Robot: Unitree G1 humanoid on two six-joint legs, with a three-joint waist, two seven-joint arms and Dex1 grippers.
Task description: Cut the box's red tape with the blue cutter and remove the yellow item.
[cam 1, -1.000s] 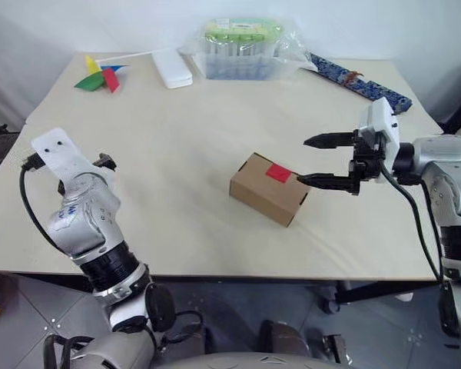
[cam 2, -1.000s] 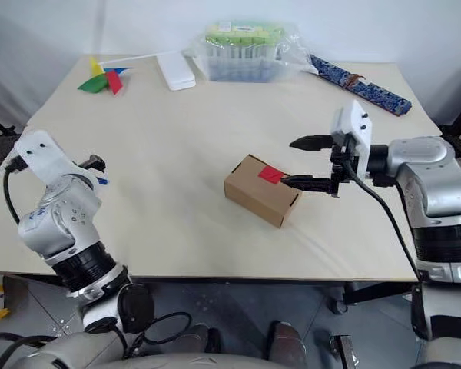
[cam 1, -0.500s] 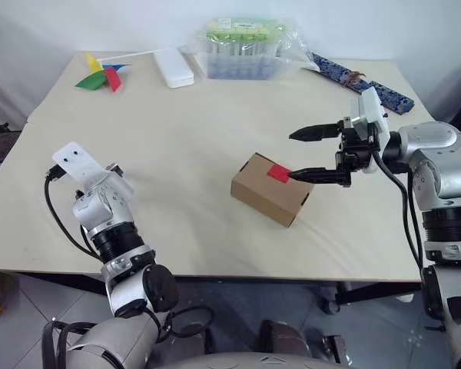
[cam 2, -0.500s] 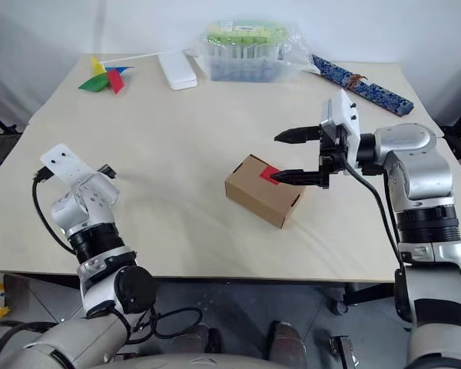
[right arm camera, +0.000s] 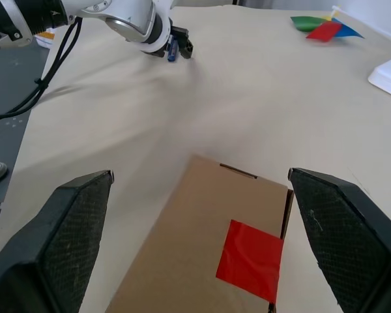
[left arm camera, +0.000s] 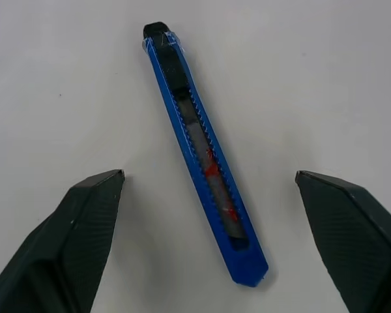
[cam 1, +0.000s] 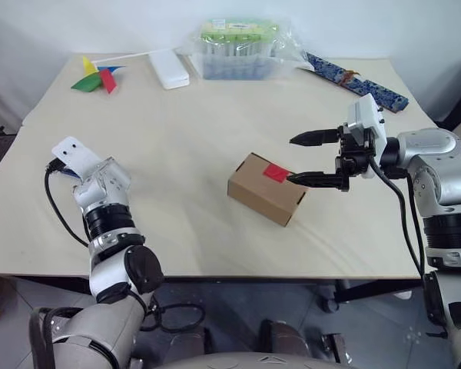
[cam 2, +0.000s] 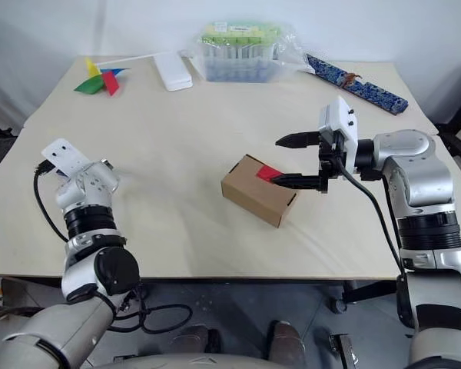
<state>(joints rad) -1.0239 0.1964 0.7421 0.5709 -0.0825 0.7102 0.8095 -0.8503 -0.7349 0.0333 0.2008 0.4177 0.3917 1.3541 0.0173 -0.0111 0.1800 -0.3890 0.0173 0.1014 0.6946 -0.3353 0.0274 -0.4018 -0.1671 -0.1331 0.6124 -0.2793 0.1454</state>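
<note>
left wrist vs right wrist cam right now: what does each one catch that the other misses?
Left wrist alone: the whole blue cutter lying flat on the table, between the open left fingers.

Right wrist alone: the box with its red tape, framed by the open right fingers, plus the pinwheel far off.

Both: the pale tabletop. The right wrist view also catches the left gripper over the cutter.

A clear plastic tub with green lids [cam 1: 240, 48], wrapped in crinkled film, stands at the far edge of a beige table [cam 1: 177, 138]. To the tub's left lie a flat white block [cam 1: 169, 68] and, farther left, a multicoloured paper pinwheel [cam 1: 94, 77]; a dark blue patterned strip [cam 1: 355, 79] lies to its right.
</note>
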